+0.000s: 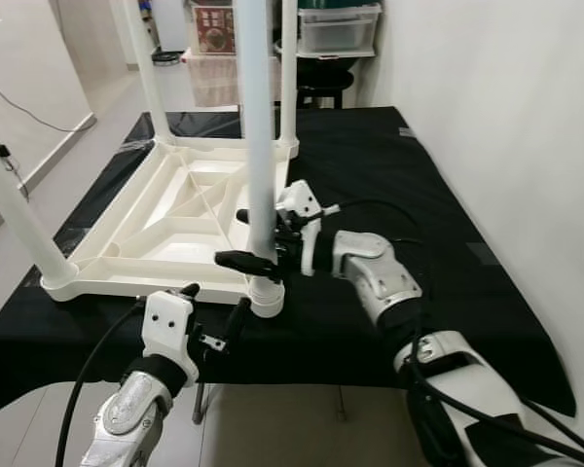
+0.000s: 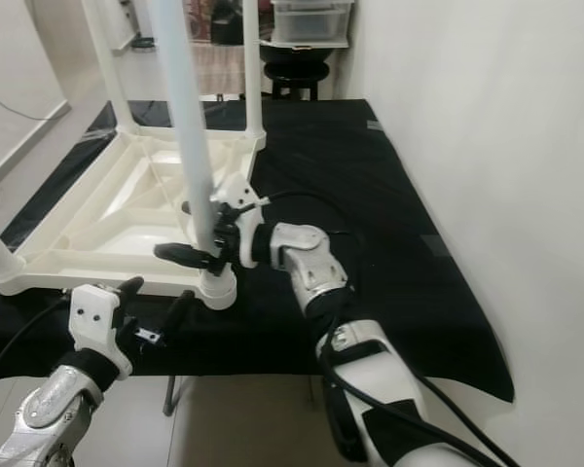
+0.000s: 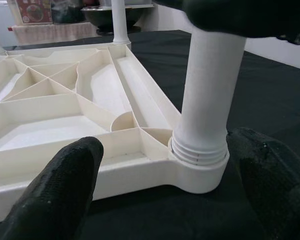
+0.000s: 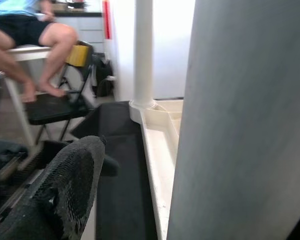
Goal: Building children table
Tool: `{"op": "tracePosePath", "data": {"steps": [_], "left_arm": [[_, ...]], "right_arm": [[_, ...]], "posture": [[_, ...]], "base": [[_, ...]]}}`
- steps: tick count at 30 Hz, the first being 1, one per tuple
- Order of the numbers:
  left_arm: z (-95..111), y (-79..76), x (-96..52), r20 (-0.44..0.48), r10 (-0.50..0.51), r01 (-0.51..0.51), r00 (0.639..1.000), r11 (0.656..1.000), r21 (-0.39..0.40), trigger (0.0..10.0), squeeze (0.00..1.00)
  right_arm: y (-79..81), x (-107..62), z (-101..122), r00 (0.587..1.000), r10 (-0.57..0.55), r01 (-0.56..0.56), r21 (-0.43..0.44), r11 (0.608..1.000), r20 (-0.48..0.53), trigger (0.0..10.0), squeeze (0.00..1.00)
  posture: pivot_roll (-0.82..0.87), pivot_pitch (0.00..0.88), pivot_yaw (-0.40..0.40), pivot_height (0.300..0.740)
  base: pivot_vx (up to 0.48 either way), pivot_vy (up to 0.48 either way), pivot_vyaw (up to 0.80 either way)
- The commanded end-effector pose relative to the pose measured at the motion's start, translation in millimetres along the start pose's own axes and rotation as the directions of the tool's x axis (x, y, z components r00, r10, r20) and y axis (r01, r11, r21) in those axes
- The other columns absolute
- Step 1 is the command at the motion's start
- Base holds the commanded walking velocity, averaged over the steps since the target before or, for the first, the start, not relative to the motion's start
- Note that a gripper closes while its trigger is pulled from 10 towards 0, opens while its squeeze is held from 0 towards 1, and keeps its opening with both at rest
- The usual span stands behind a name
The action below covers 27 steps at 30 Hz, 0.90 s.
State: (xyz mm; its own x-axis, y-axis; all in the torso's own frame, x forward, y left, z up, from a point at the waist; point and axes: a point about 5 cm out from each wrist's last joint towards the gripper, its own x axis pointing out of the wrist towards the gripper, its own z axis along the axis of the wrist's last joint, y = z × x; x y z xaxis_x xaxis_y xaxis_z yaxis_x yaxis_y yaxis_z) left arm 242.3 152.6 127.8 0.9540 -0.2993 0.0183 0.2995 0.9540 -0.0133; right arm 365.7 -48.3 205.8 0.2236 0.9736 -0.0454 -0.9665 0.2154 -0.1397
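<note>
I see the white plastic tabletop point(image 1: 165, 229) lying upside down on a black cloth point(image 1: 389, 185), its underside a smooth moulded grid of ribs and triangular pockets. Round white legs stand up from its corners. The near leg point(image 1: 258, 126) is a plain smooth tube seated in a round corner socket point(image 3: 200, 167), with screw threads showing just above the socket rim.

My right gripper point(image 1: 258, 238) is open around that leg a little above the socket, one textured black finger point(image 4: 60, 195) on each side of the tube.

My left gripper point(image 1: 214, 311) sits low at the cloth's near edge, just in front of the socket corner. Its fingers point(image 3: 60, 192) are spread wide, touching nothing, with the socket between them in the left wrist view.

Beyond the table, a person's bare legs point(image 4: 40, 55) rest by a black folding chair point(image 4: 55, 105).
</note>
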Motion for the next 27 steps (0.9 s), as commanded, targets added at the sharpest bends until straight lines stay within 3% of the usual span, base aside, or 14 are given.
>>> {"op": "tracePosePath", "data": {"steps": [1,3,4,5,14,19,21,22,23,24,25,26,27], "left_arm": [[-3,1.2,-2.7,-0.019,0.001,-0.001,1.000,1.000,0.000,10.0,0.00],[-3,1.2,-2.7,-0.019,0.001,-0.001,1.000,1.000,0.000,10.0,0.00],[-3,1.2,-3.0,-0.020,0.001,-0.001,1.000,1.000,0.001,10.0,0.00],[-3,1.3,-3.3,-0.021,0.001,-0.001,1.000,1.000,0.001,10.0,0.00],[-4,1.2,-3.7,-0.023,-0.002,0.002,1.000,1.000,0.000,10.0,0.00],[-4,0.3,-4.0,-0.022,-0.002,0.002,1.000,1.000,-0.002,10.0,0.00],[-3,0.6,-5.1,-0.020,0.002,-0.002,1.000,1.000,0.001,10.0,0.00],[-3,0.6,-5.1,-0.020,0.002,-0.002,1.000,1.000,0.001,10.0,0.00],[-3,0.6,-6.1,-0.020,0.003,-0.003,1.000,1.000,0.001,10.0,0.00],[-2,1.6,-7.0,-0.020,0.003,-0.003,1.000,1.000,0.002,10.0,0.00],[-2,1.8,-7.7,-0.020,0.002,-0.002,1.000,1.000,0.002,10.0,0.00],[-2,1.8,-7.7,-0.020,0.002,-0.002,1.000,1.000,0.002,10.0,0.00],[-2,1.8,-7.9,-0.022,0.000,0.000,1.000,1.000,0.003,10.0,0.00]], "right_arm": [[3.0,4.8,1,0.995,0.094,-0.094,-0.009,0.995,-0.010,10.0,0.00],[3.0,4.8,1,0.995,0.094,-0.094,-0.009,0.995,-0.010,10.0,0.00],[2.1,4.3,1,0.993,0.113,-0.113,-0.003,0.994,-0.026,8.2,0.00],[1.3,3.5,0,0.992,0.125,-0.124,0.005,0.992,-0.035,0.0,0.00],[-0.3,-1.4,-7,0.991,0.116,-0.116,0.009,0.993,-0.064,0.0,0.00],[-6.5,-9.1,-11,0.998,0.005,-0.005,-0.002,1.000,-0.063,0.0,0.00],[-4.6,-26.4,-32,0.989,-0.089,0.092,0.023,0.995,-0.117,0.0,0.00],[-4.6,-26.4,-32,0.989,-0.089,0.092,0.023,0.995,-0.117,0.0,0.00],[-4.8,-25.7,-48,0.939,-0.301,0.312,0.047,0.949,-0.169,0.0,0.00],[-7.9,-27.9,-60,0.781,-0.591,0.612,0.065,0.788,-0.201,0.0,0.00],[6.9,-30.5,-76,0.661,-0.700,0.741,0.091,0.665,-0.270,0.0,0.00],[6.9,-30.5,-76,0.661,-0.700,0.741,0.091,0.665,-0.270,0.0,0.00],[25.3,-22.9,-84,0.670,-0.685,0.736,0.134,0.663,-0.287,0.0,0.00]], "posture": [[0.02,0.042,-0.012,0.740],[0.02,0.042,-0.012,0.740],[0.02,0.043,-0.012,0.740],[0.02,0.043,-0.011,0.740],[0.01,0.042,-0.006,0.740],[0.02,0.045,-0.015,0.740],[0.03,0.055,-0.030,0.740],[0.03,0.055,-0.030,0.740],[0.03,0.055,-0.041,0.740],[0.03,0.063,-0.038,0.740],[0.03,0.077,-0.033,0.740],[0.03,0.077,-0.033,0.740],[0.04,0.072,-0.028,0.740]], "base": [[0.000,0.000,0.00],[0.000,0.000,0.00],[0.000,0.000,0.00],[0.000,0.000,0.00],[0.000,0.000,0.00],[0.000,0.000,0.00],[0.000,0.000,0.00],[0.000,0.000,0.00],[0.000,0.000,0.00],[0.000,0.000,0.00],[0.000,0.000,0.00],[0.000,0.000,0.00],[0.000,0.000,0.00]]}}
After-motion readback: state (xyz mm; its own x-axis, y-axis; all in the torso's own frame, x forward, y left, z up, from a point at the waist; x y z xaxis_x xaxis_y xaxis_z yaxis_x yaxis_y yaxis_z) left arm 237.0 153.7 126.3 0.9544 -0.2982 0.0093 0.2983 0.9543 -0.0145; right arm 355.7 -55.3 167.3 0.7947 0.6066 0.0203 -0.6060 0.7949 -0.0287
